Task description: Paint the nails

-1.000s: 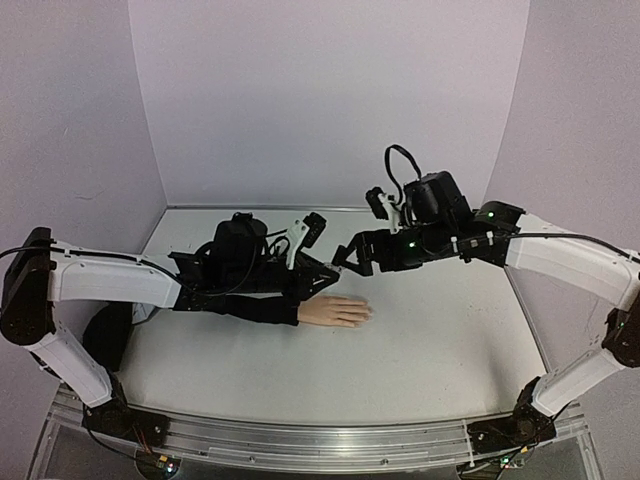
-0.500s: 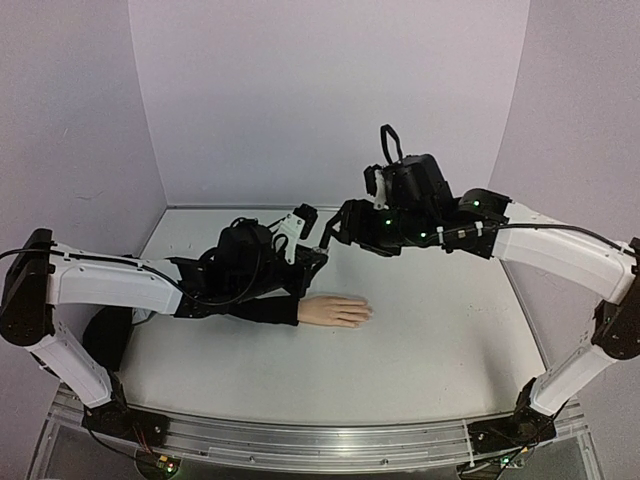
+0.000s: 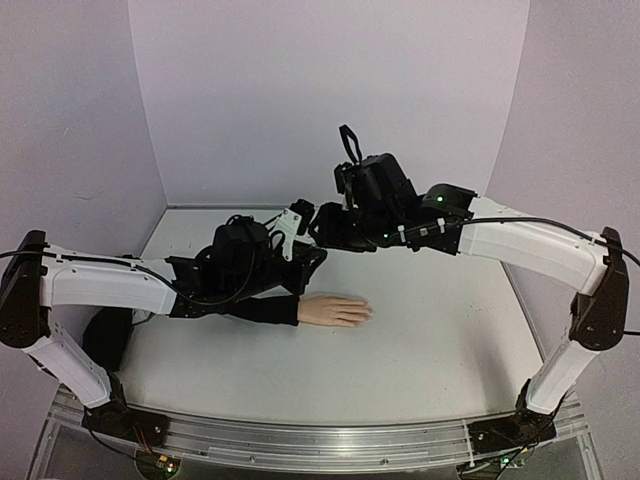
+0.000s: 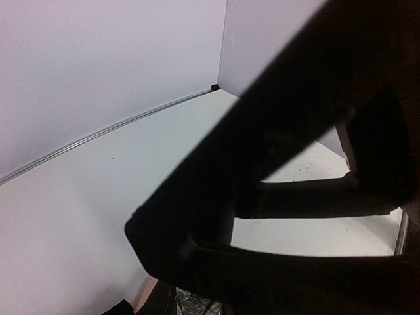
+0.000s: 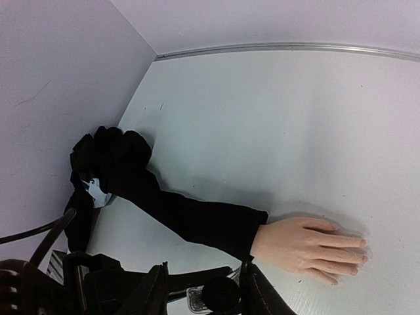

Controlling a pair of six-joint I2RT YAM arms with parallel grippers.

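1. One white table (image 3: pixel 450 340) spreads beneath both of your tools, walled by pale lilac panels (image 3: pixel 330 90).
2. Both arms reach in over it, so your left gripper (image 3: pixel 303 236) and right gripper (image 3: pixel 324 228) sit close together, almost tip to tip, above the table's middle.
3. Under the right gripper (image 5: pixel 204 264) a long black sleeve (image 5: pixel 197 220) lies flat on the table. It runs from a bunched heap by the side wall to a cuff just ahead of the gripper's fingers.
4. Out of that cuff comes the mannequin hand (image 5: pixel 307 249), palm down with its fingers together, lying just beyond one right-gripper finger (image 5: pixel 256 292). From overhead the hand (image 3: pixel 335 311) sits on the base side of both grippers, apart from them.
5. Your right gripper's fingers stand apart, with a small dark round thing (image 5: pixel 220 294) low between them. You cannot tell whether either finger touches it.
6. Your left gripper fills its own wrist view as a dark silhouette, so you cannot tell whether its jaws are together, apart, or clamped on something.
7. Smallest are the nails (image 5: pixel 362 257), at the fingertips pointing away from the sleeve and to the side of the right gripper. They are a pale pinkish flesh tone, like the rest of the hand.
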